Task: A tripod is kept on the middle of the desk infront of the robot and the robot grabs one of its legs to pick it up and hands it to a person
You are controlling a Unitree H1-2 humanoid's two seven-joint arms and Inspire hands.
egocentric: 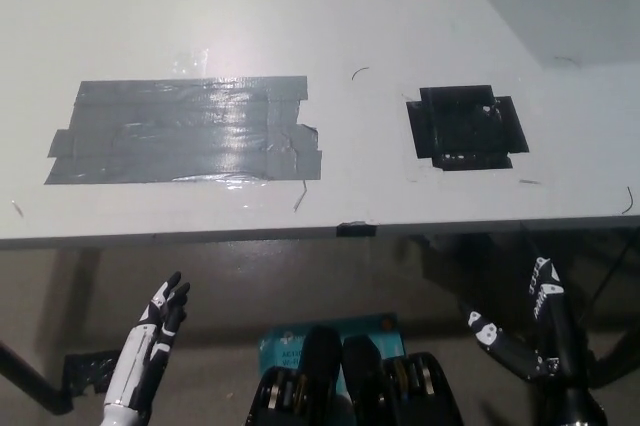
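The white left hand (152, 341) hung low, under the near edge of the desk (400, 16) on the left. Its fingers were straight and a little apart, and it held nothing. Low on the right, also under the near edge, the black fingers of the right hand with small white marks pointed up. The tripod was not on the desk. The black right hand was open and held nothing. On the desk, a big patch of grey tape (185, 131) lay toward the left. A square of black tape (465, 126) lay toward the right.
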